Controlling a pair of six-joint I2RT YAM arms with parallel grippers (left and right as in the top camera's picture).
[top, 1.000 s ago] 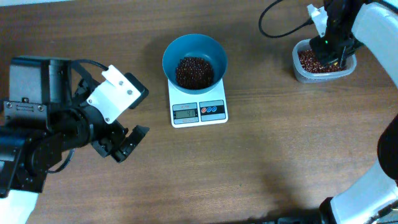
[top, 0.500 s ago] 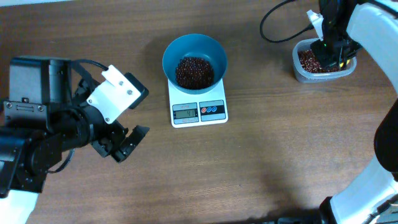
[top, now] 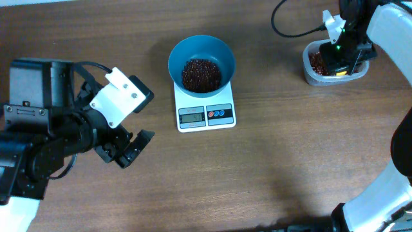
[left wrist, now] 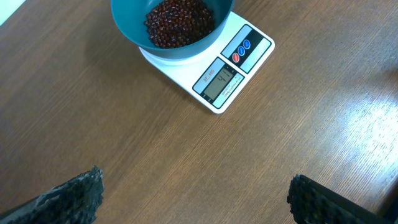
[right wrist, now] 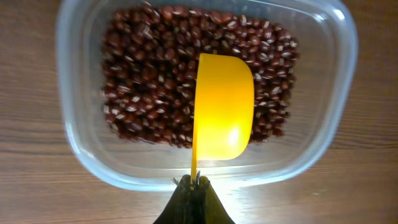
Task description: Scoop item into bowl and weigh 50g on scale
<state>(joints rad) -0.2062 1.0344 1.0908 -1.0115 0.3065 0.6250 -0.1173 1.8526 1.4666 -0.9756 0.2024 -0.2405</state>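
Observation:
The teal-blue bowl [top: 201,60] stands on the white scale [top: 205,108] at the table's middle back, with a heap of dark reddish-brown beans [top: 201,74] in it. The left wrist view shows the same bowl [left wrist: 171,25], beans [left wrist: 177,22] and scale [left wrist: 233,68]. My left gripper [top: 129,149] hangs open over bare wood left of the scale, fingertips [left wrist: 74,196] wide apart. My right gripper [right wrist: 194,182] is shut on the thin handle of a yellow scoop [right wrist: 222,115], which sits empty and tipped on its side over the beans [right wrist: 149,81] in the clear tub [right wrist: 336,81].
The clear tub [top: 313,76] sits at the back right of the table under my right arm. A black cable [top: 283,26] loops behind it. Brown wood table [top: 270,167] lies in front of the scale.
My right gripper has shifted slightly down over the clear tub. The left arm, bowl and scale have not moved.

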